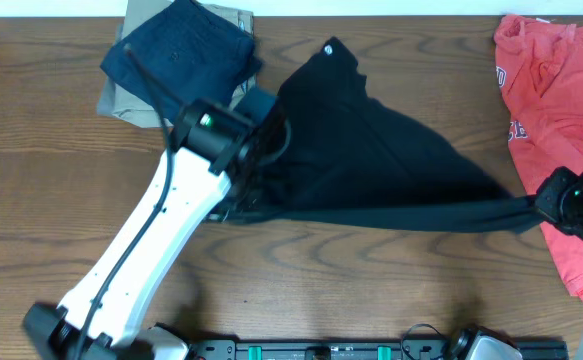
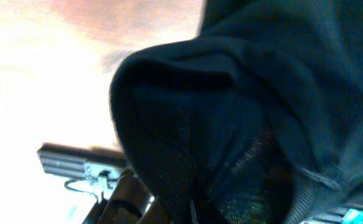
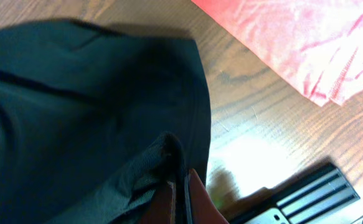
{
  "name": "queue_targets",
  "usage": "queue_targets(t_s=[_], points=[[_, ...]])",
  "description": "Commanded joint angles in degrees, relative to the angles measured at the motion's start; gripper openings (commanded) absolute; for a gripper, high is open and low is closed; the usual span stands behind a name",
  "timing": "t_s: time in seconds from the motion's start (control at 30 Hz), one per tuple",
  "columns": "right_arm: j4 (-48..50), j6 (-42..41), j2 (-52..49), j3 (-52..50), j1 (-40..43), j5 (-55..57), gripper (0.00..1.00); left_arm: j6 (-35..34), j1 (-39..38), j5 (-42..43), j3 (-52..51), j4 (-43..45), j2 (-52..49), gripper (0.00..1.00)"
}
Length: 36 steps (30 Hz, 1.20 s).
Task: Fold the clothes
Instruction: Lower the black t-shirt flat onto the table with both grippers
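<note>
Across the middle of the wooden desk point(image 1: 31, 140) the black T-shirt point(image 1: 371, 150) lies stretched, its near edge pulled taut between both grippers. A red T-shirt point(image 1: 551, 90) at the right edge is cut off by the frame. Near the far left corner a navy folded garment point(image 1: 176, 50) rests on a khaki folded garment point(image 1: 121, 100), mostly covering it. The left gripper point(image 1: 261, 160), fingers buried in cloth, is clenched on the black T-shirt; the right gripper point(image 1: 533, 205) pinches its opposite end.

A dark wood-grain table point(image 1: 51, 180) fills the view, a pale wall strip point(image 1: 371, 6) behind its far edge.
</note>
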<state>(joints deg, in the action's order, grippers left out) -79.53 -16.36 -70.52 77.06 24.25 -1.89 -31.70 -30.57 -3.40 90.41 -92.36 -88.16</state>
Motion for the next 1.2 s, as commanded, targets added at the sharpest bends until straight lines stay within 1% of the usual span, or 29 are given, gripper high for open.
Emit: queue_targets(t_s=[0.0, 0.1, 0.13, 0.17, 0.2, 0.23, 0.27, 0.3, 0.33, 0.37, 0.4, 0.43, 0.47, 0.5, 0.63, 0.73, 0.87, 0.93, 1.0, 1.03, 1.13, 1.17], points=[[-1.0, -1.4, 1.6, -0.3, 0.9, 1.9, 0.01, -4.6, 0.4, -3.2, -4.2, -3.3, 5.6, 0.06], [-1.1, -1.7, 2.2, -1.8, 0.9, 1.9, 0.01, -4.6, 0.4, -1.4, -7.5, -2.5, 8.7, 0.06], [-0.9, -1.9, 2.4, -2.5, 0.9, 1.9, 0.01, -4.6, 0.4, -1.0, -8.3, -2.3, 9.4, 0.13], [-0.8, -1.9, 2.6, -3.2, 0.9, 1.9, 0.01, -4.6, 0.4, -0.9, -9.3, -2.0, 10.1, 0.24], [-0.7, -1.9, 2.7, -3.7, 0.9, 1.8, 0.01, -4.6, 0.4, -0.9, -9.9, -2.1, 10.5, 0.33], [-0.8, -2.0, 2.7, -4.4, 0.9, 1.7, 0.01, -4.6, 0.4, -0.9, -10.5, -2.1, 10.7, 0.39], [-0.9, -2.0, 2.7, -5.2, 0.9, 1.4, 0.03, -4.6, 0.4, -0.9, -11.0, -2.1, 10.8, 0.45], [-0.9, -1.9, 2.7, -5.6, 0.9, 1.4, 0.05, -4.6, 0.4, -0.9, -11.3, -2.0, 10.8, 0.53], [-0.8, -1.9, 2.7, -6.3, 0.9, 1.2, 0.1, -4.2, 0.4, -0.9, -11.5, -1.6, 10.7, 0.59], [-0.8, -1.8, 2.7, -6.8, 0.9, 0.8, 0.35, -3.7, 0.4, -1.0, -11.6, -1.1, 10.7, 0.59], [-0.8, -1.8, 2.7, -7.1, 0.9, 0.1, 0.7, -3.1, 0.4, -1.0, -11.5, 0.0, 10.7, 0.6], [-0.7, -1.8, 2.7, -7.3, 0.8, -0.3, 0.89, -2.6, 0.4, -1.1, -11.5, 1.3, 10.7, 0.61], [-0.6, -1.5, 2.7, -7.3, 0.8, -0.8, 0.97, -2.4, 0.4, -1.3, -11.5, 2.6, 10.7, 0.63], [-0.4, -0.7, 2.7, -7.3, 0.8, -1.6, 0.99, -1.9, 0.4, -1.8, -11.5, 4.4, 10.7, 0.65], [0.1, 0.4, 2.7, -7.3, 0.8, -3.8, 0.99, -0.2, 0.7, -4.1, -11.5, 11.3, 10.7, 0.66], [1.0, 3.1, 2.7, -7.3, 0.8, -7.0, 0.99, 1.1, 2.7, -7.0, -11.5, 17.6, 10.7, 0.65], [1.8, 9.2, 2.7, -7.3, 0.8, -14.3, 0.97, 4.8, 8.3, -6.5, -11.5, 27.0, 9.7, 0.49], [2.1, 11.3, 2.7, -7.3, 0.8, -16.7, 0.94, 9.2, 11.1, -1.6, -11.5, 32.0, 8.1, 0.42], [2.5, 11.3, 2.7, -7.3, 0.8, -17.1, 0.87, 13.9, 13.2, 4.6, -11.5, 36.7, 5.5, 0.34], [2.7, 11.3, 2.7, -7.3, 0.8, -17.1, 0.84, 15.0, 13.9, 6.0, -11.5, 38.7, 4.0, 0.29], [3.3, 11.3, 2.7, -7.3, 0.8, -17.1, 0.73, 15.3, 15.0, 5.7, -11.5, 46.7, -1.4, 0.13], [3.5, 11.3, 2.7, -7.3, 0.8, -17.1, 0.68, 15.7, 15.0, 5.8, -11.5, 50.4, -3.7, 0.13]])
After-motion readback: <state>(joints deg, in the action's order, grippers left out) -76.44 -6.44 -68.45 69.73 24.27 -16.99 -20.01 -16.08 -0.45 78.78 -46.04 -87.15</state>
